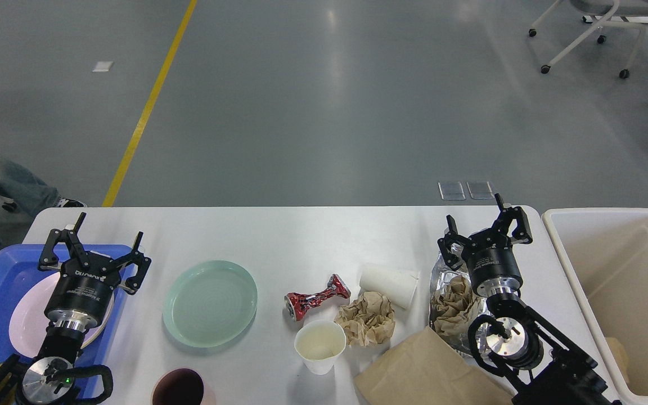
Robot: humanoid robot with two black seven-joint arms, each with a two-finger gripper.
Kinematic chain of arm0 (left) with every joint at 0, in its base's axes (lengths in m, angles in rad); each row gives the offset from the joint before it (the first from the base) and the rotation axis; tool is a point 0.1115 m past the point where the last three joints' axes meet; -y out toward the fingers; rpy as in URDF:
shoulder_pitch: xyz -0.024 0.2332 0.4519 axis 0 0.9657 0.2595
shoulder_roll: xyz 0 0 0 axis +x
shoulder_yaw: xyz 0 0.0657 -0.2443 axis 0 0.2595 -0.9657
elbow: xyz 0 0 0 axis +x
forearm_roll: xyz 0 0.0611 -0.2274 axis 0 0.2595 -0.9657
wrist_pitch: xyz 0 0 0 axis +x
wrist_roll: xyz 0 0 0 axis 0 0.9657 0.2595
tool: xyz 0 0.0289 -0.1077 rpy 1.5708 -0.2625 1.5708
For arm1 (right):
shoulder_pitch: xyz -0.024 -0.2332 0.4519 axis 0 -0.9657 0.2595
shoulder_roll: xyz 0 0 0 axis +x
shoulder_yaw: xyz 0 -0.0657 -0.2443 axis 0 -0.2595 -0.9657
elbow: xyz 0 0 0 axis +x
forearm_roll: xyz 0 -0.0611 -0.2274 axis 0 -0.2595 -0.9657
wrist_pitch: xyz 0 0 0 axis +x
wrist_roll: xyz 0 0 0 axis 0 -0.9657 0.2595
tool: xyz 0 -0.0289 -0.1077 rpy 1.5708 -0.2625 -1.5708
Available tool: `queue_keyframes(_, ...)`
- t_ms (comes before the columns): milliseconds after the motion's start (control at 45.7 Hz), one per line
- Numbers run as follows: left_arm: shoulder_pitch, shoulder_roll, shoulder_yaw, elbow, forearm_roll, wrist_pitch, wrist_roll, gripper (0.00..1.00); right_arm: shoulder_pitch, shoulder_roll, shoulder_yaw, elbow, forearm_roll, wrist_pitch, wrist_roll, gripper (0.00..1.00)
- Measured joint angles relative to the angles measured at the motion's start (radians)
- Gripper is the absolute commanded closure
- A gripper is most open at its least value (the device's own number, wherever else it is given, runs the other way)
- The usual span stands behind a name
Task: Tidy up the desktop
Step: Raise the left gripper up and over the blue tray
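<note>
We had both grippers, left (99,245) and right (484,225), spread and holding nothing above the white desktop (279,236), where between them the green plate (210,302), crushed red can (317,296) and brown paper wad (367,318) waited, so most tidying looked undone.

Dark-lined cup (179,389) and brown paper bag (425,374) — both cropped by bottom edge.

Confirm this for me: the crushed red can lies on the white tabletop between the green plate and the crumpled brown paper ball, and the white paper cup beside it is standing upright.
Yes, that is right. In the head view the crushed red can does lie on the white tabletop between the round green plate and the crumpled brown paper ball, and the white paper cup beside it is standing upright.
</note>
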State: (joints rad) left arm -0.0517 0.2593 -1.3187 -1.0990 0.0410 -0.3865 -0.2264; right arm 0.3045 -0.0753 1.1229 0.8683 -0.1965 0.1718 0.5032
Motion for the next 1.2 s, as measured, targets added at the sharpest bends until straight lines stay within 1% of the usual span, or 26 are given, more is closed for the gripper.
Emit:
queue_keyframes(109,0.016,0.007,-0.003,-0.002,0.0,-0.005,-0.002,0.04,0.001,0.0,0.0,0.0,-0.001,0.0,0.0,0.0)
queue_keyframes(285,0.019,0.02,-0.006,-0.003,0.0,-0.035,-0.003,0.04,0.001,0.0,0.0,0.0,-0.001,0.0,0.0,0.0)
queue_keyframes(722,0.019,0.089,-0.012,0.012,-0.014,-0.041,-0.003,0.04,0.001,0.0,0.0,0.0,0.0,0.0,0.0,0.0)
queue_keyframes(788,0.016,0.132,-0.013,0.021,-0.015,-0.041,-0.003,0.04,0.001,0.0,0.0,0.0,0.0,0.0,0.0,0.0)
queue_keyframes(875,0.007,0.247,0.013,0.034,-0.017,-0.039,-0.004,0.04,0.001,0.0,0.0,0.0,0.0,0.0,0.0,0.0)
queue_keyframes(963,-0.044,0.359,0.082,0.065,-0.018,-0.039,-0.003,0.04,0.001,0.0,0.0,0.0,0.0,0.0,0.0,0.0)
queue_keyframes(1007,-0.114,0.432,0.164,0.102,-0.018,-0.042,0.0,0.04,0.001,0.0,0.0,0.0,0.0,0.0,0.0,0.0)
queue_keyframes(1050,-0.155,0.469,0.218,0.124,-0.018,-0.043,0.001,0.04,0.001,0.0,0.0,0.0,-0.001,0.0,0.0,0.0)
queue_keyframes(1072,-0.202,0.507,0.287,0.147,-0.018,-0.044,0.003,0.04,0.001,0.0,0.0,0.0,-0.001,0.0,0.0,0.0)
queue_keyframes(1138,-0.293,0.564,0.416,0.177,-0.017,-0.044,0.004,0.04,0.001,0.0,0.0,0.0,-0.001,0.0,0.0,0.0)
queue_keyframes(1204,-0.417,0.62,0.599,0.195,-0.017,-0.045,0.004,0.04,0.001,0.0,0.0,0.0,-0.001,0.0,0.0,0.0)
